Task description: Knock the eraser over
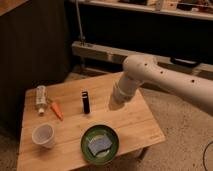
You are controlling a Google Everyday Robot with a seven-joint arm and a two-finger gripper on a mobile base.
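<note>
The gripper (114, 103) hung high over the middle of the wooden table (136, 126). Honestly couldn't tell if it was spread or closed. The thing that mattered: the eraser (86, 102) stood upright just off to the left of it in the view, though well below it in height, long axis straight up, with a strip of bare wood between them. Near in the view, but not touching. My guess was a plain sideways push toward that side, landing high on the block, would tip it. Go too low and it'd probably just slide.

The white arm (150, 75) reached in from the right of the view, elbow (139, 66) up, forearm angled down toward the eraser.

Further out, a green bowl (85, 141) holding a blue-grey sponge (100, 145) sat nearer the camera, out of that line. Beyond the eraser lay the carrot (56, 110) and a small bottle (41, 98) – those could get hit if it toppled far. The white cup (43, 135) stood well apart.
</note>
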